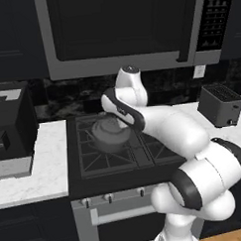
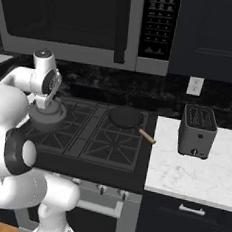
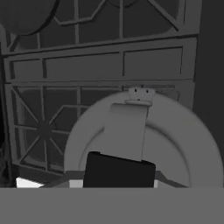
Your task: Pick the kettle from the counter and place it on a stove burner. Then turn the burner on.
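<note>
You see the kettle point(image 1: 110, 134) sitting on the black cooktop, on the left side toward the back, over the grate point(image 1: 106, 154). In the hand view the kettle point(image 3: 175, 135) is just under the camera with its flat handle point(image 3: 127, 131) running over the lid. The pincer point(image 2: 45, 103) is right above the kettle, but I cannot tell whether it is clenched or released. The skillet point(image 2: 126, 118) lies on the right back grate. A toaster point(image 2: 197, 131) stands on the white bench point(image 2: 192, 175).

Matt grey metal kettle point(image 1: 111, 133)
</note>
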Motion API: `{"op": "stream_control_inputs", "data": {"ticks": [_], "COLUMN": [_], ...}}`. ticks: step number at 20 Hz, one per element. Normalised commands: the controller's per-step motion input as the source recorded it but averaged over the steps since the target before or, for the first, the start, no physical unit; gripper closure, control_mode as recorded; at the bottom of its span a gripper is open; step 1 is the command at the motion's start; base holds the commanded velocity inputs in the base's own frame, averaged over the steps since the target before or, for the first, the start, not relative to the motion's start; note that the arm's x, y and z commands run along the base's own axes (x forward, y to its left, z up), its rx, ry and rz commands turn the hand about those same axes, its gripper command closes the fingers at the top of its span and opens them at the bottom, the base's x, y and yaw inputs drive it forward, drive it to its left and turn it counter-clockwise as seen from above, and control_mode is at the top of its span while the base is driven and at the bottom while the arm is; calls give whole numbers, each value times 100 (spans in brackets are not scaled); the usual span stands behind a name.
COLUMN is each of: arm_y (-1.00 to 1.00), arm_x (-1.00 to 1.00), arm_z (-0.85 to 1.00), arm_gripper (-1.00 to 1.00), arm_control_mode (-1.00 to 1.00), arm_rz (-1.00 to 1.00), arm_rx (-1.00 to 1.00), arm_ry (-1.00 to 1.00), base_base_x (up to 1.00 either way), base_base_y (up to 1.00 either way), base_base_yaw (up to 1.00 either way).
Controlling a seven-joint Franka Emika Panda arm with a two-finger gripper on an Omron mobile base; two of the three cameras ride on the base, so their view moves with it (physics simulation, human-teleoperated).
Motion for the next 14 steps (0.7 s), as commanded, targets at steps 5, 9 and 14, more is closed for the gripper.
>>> {"op": "stream_control_inputs", "data": {"ticks": [5,9,14], "arm_y": [0,11,21], "arm_x": [7,26,34], "arm_z": [-32,-19,-16], "arm_gripper": [100,100,100], "arm_control_mode": [-100,-100,-100], "arm_rz": [0,0,-1], "arm_rx": [-25,-1,1], "arm_ry": [-5,-2,-3], "base_base_x": [0,0,0], "base_base_y": [0,0,0], "base_base_yaw": [0,0,0]}}
